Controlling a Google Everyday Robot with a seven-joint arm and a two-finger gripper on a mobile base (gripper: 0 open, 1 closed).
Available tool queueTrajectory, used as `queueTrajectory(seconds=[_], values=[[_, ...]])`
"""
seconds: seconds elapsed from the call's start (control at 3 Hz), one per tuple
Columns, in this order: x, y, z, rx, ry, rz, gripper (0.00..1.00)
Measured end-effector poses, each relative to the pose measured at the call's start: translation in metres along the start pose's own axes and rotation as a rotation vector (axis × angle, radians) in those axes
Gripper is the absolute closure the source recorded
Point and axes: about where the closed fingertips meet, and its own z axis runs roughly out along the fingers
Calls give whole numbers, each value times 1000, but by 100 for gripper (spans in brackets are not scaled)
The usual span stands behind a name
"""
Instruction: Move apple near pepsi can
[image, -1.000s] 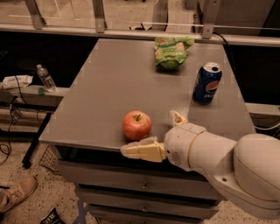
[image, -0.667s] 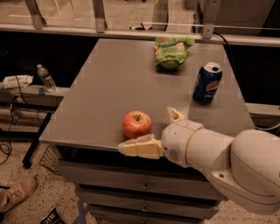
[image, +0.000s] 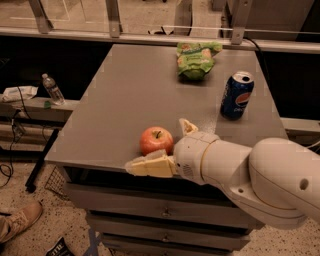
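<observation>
The red-orange apple (image: 156, 140) sits near the front edge of the grey table (image: 130, 95). My gripper (image: 159, 146) comes in from the right with its jaws open around the apple: one cream finger (image: 150, 166) lies just in front of it, the other (image: 187, 127) just behind and to its right. I cannot tell if the fingers touch the apple. The dark blue pepsi can (image: 237, 95) stands upright at the table's right side, well behind and to the right of the apple.
A green crinkly snack bag (image: 195, 60) lies at the back of the table. A clear water bottle (image: 52, 89) stands on a low shelf to the left. A shoe (image: 20, 222) shows on the floor at lower left. Drawers sit below the tabletop.
My gripper has slid a little to the left, so its fingers reach further around the apple. The apple, can and bag have not moved.
</observation>
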Motion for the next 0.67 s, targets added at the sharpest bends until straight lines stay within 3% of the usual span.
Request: queueTrajectory(seconds=[0.67], values=[[-3, 0, 15, -34, 4, 0, 42]])
